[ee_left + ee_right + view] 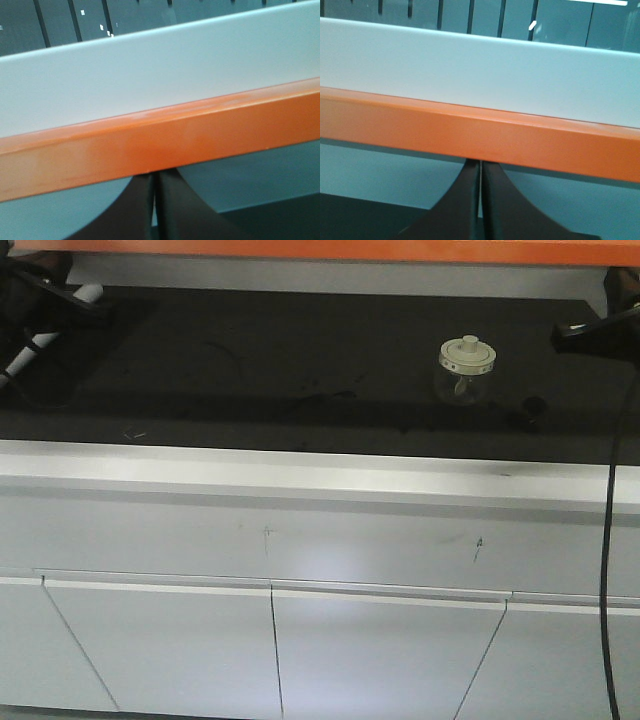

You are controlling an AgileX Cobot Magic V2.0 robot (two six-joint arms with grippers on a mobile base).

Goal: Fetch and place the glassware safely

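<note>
A small squat clear glass jar (463, 373) with a cream-white knobbed lid stands on the black countertop (300, 370), right of centre. My left gripper (154, 182) is shut and empty, raised at the far left; its arm (40, 285) shows at the top left of the front view. My right gripper (481, 172) is shut and empty; its arm (600, 330) shows at the right edge, to the right of the jar and apart from it. Both wrist views face an orange beam and show no jar.
A white rolled tube of paper (45, 335) lies at the far left by my left arm. An orange beam (330, 248) runs above the counter's back. White cabinet fronts (300, 640) lie below the counter edge. A black cable (608, 570) hangs at the right.
</note>
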